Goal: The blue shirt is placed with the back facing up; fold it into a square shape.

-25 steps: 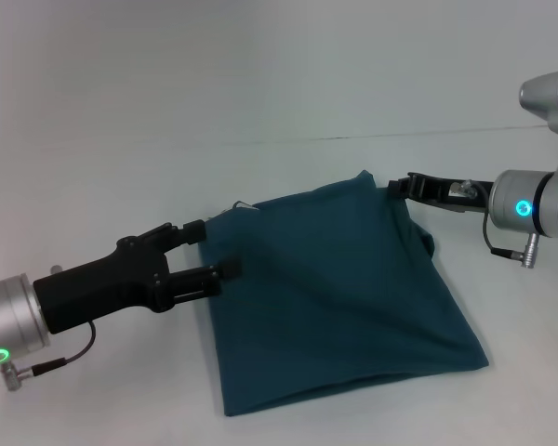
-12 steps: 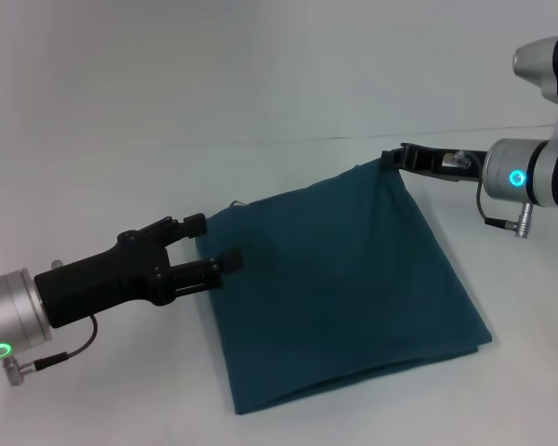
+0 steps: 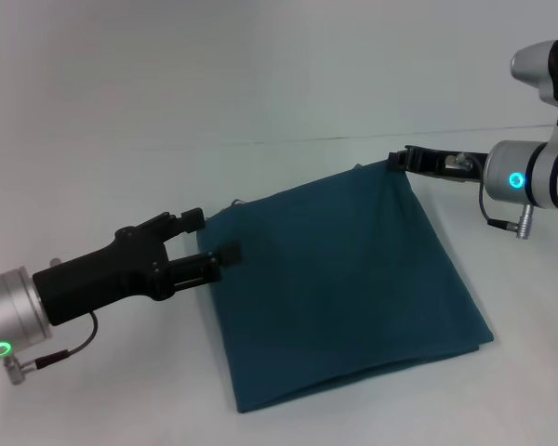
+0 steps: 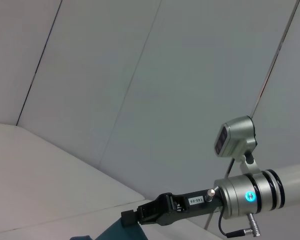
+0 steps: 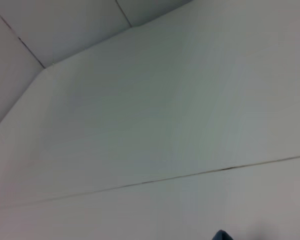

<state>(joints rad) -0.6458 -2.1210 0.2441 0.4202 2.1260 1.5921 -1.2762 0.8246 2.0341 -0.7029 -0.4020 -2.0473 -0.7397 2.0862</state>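
The blue shirt (image 3: 344,279) lies on the white table as a folded, roughly square shape with a plain side up. My right gripper (image 3: 396,160) is at the shirt's far right corner, shut on the cloth and holding that corner slightly raised. The left wrist view shows the same gripper (image 4: 129,217) from the side, with a bit of the blue shirt (image 4: 121,233) below its tip. My left gripper (image 3: 210,238) stands open at the shirt's far left corner; one finger lies beside the cloth's edge and the other over it. A sliver of the blue shirt (image 5: 221,235) shows in the right wrist view.
The white table (image 3: 121,390) stretches on all sides of the shirt, and its far edge meets a pale wall (image 3: 260,65). No other objects show.
My right gripper has pulled the shirt's far right corner up and back, smoothing the bunched right side. My left gripper has edged back slightly and stays open.
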